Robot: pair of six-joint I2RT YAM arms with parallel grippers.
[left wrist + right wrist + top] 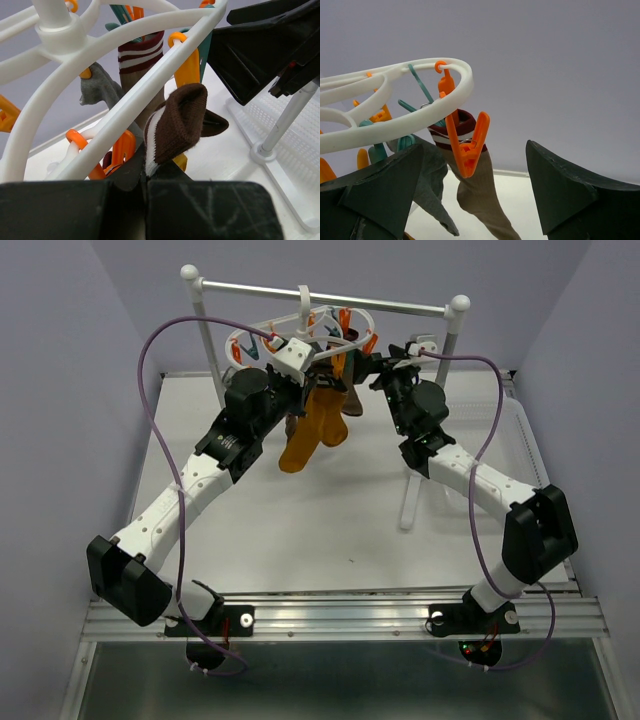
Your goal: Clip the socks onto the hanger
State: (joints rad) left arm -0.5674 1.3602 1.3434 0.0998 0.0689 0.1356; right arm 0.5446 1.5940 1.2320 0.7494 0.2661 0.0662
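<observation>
The white hanger (352,318) hangs from the rack's crossbar, and its ring (125,100) crosses the left wrist view. My left gripper (146,175) is shut on the dark brown, white-striped cuff of a mustard sock (180,122), just under the ring and beside an orange clip (187,70). My right gripper (473,145) is open. An orange clip (465,145) dangles from the ring (395,122) in line with the gap between its fingers, untouched. Behind that clip hang a maroon-striped tan sock (480,195) and a grey sock (430,185). Mustard socks (310,430) hang below the hanger.
The white two-post rack (412,470) with its metal crossbar (400,306) stands at the back of the table. Its right post and base (280,130) are close to my right arm. Purple cables (150,360) loop over both arms. Teal clips (422,85) hang further along the ring.
</observation>
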